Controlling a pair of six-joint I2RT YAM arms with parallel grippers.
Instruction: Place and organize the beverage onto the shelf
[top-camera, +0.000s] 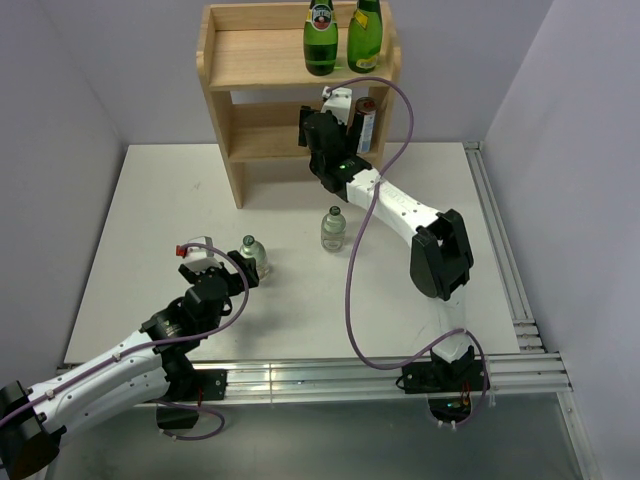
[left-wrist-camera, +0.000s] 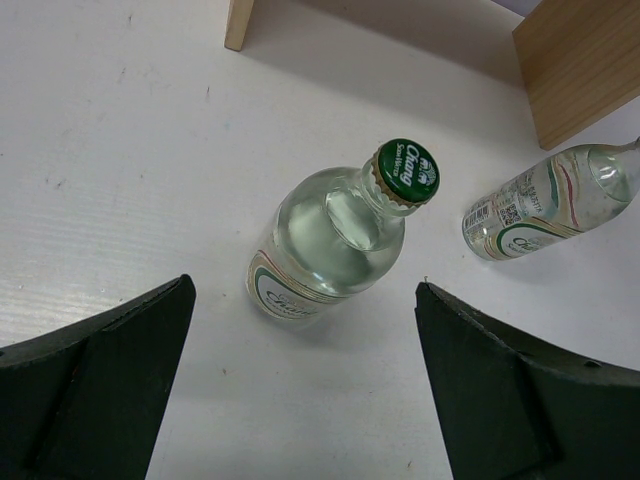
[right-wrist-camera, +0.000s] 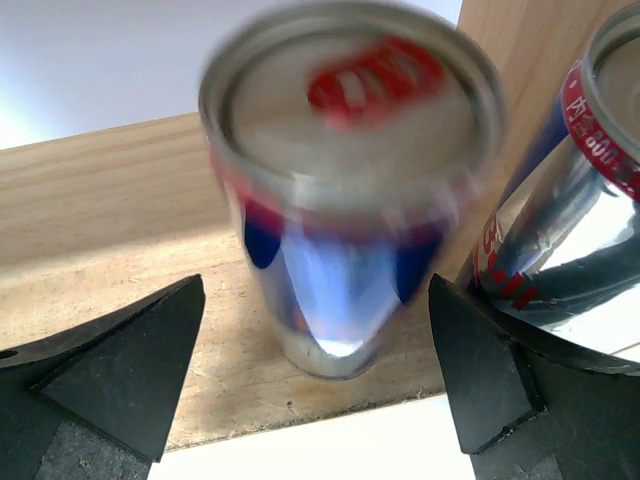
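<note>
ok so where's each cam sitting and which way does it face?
Top external: above and behind the bases, looking down the table toward the shelf; left arm and right arm show.
Left wrist: on the left arm, looking down at a green-capped bottle; the open left gripper frames it.
Right wrist: facing a shelf tier, a can in front of the open right gripper.
Shared: top and left wrist both show that bottle.

Probably "Chang" on green cap (left-wrist-camera: 407, 172)
</note>
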